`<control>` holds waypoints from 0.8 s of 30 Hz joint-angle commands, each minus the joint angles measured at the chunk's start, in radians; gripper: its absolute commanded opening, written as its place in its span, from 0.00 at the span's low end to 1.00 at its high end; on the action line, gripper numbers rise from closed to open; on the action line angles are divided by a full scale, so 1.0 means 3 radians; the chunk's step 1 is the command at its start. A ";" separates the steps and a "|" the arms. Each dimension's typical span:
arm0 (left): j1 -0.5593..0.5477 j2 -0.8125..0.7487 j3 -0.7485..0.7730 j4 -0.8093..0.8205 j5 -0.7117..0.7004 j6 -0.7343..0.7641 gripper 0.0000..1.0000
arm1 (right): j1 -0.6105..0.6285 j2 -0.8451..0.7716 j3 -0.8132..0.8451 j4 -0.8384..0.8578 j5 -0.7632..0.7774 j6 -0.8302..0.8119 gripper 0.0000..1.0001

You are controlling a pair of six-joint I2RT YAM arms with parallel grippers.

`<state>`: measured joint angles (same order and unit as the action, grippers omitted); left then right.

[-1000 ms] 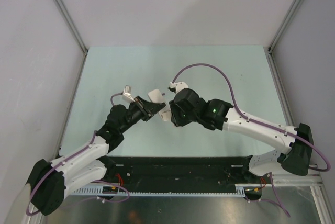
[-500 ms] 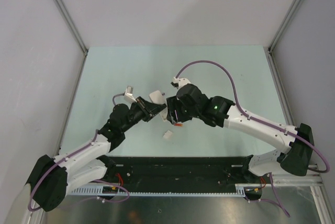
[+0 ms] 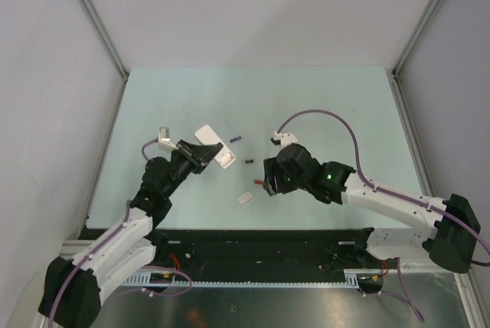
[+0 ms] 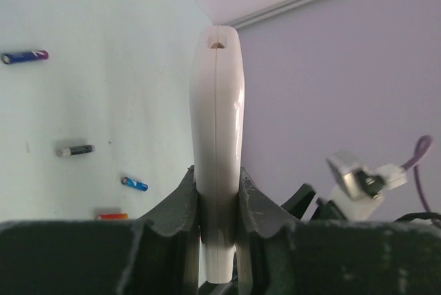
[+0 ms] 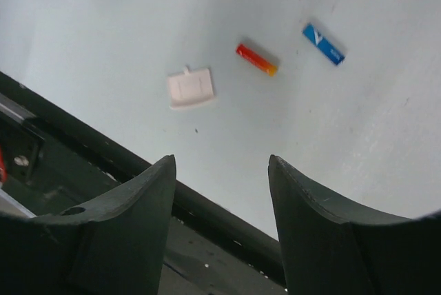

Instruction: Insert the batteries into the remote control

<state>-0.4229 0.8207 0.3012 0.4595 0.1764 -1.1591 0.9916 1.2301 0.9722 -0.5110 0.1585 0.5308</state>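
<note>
My left gripper point(image 4: 218, 185) is shut on the remote control point(image 4: 218, 102), which stands edge-on in the left wrist view with only its white side showing. From above, the remote control point(image 3: 213, 146) is held over the mat, left of centre. Batteries lie loose on the mat: a dark blue one point(image 3: 235, 140), a black one point(image 3: 249, 162) and an orange-red one point(image 3: 258, 183). The right wrist view shows the orange-red battery point(image 5: 256, 59) and a blue one point(image 5: 323, 43). My right gripper point(image 5: 220, 160) is open and empty, hovering just right of the orange-red battery, over the mat.
A small white cover piece point(image 3: 245, 198) lies flat on the mat near the front, also seen as the cover piece point(image 5: 191, 88) in the right wrist view. The black base rail point(image 3: 268, 247) runs along the near edge. Grey walls enclose the table.
The two grippers, close together a second ago, have drawn apart. The left moved left with the remote; the right opened and backed off right. The cover piece now lies on the mat.
</note>
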 commanded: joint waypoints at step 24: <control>0.0111 -0.1596 -0.0385 -0.1332 -0.0051 0.0141 0.00 | 0.0749 0.1258 -0.0280 0.1662 0.0494 -0.1242 0.47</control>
<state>-0.3985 0.3557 0.1703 0.0509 0.1677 -1.1194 1.2121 1.5906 0.8486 -0.1081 0.2493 0.2684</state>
